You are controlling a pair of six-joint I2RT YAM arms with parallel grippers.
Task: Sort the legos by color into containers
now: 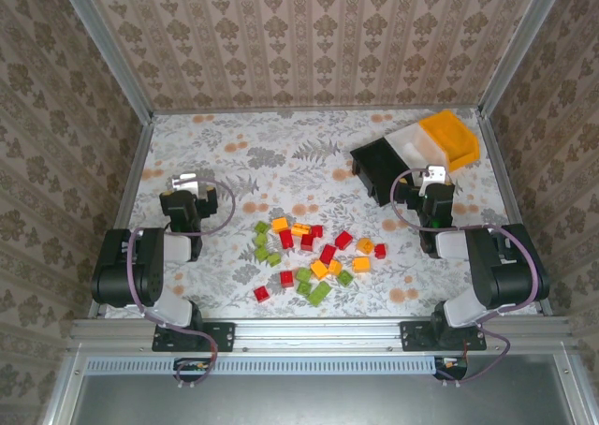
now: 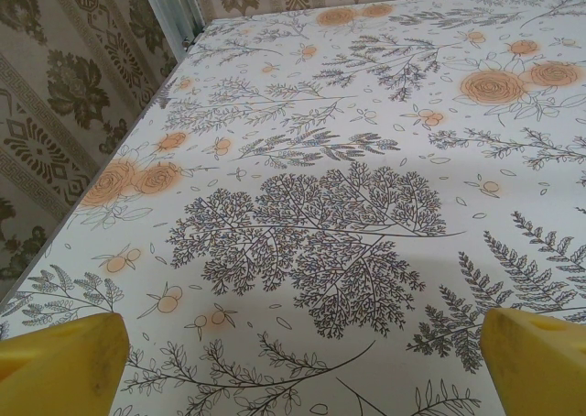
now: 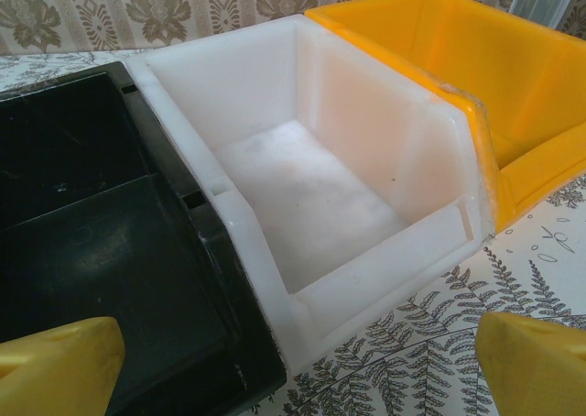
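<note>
From above: strewn mid-worktop [image 1: 234,163], red, orange and green bricks [image 1: 318,256]; far right, three joined bins [image 1: 412,144], black, white, orange.

At left wrist: left claw [image 2: 298,366] spread wide, grasping nothing, above bare floral worktop.

At right wrist: right claw [image 3: 298,366] likewise released, poised just before black and white bins.

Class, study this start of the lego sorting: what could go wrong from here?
1. The legos lie packed with colours mixed, so open jaws may catch or shove a neighbour.
2. The black bin, white bin and orange bin adjoin; an off-centre drop could land next door.
3. They sit far from the left gripper: probably a long carry.
</note>
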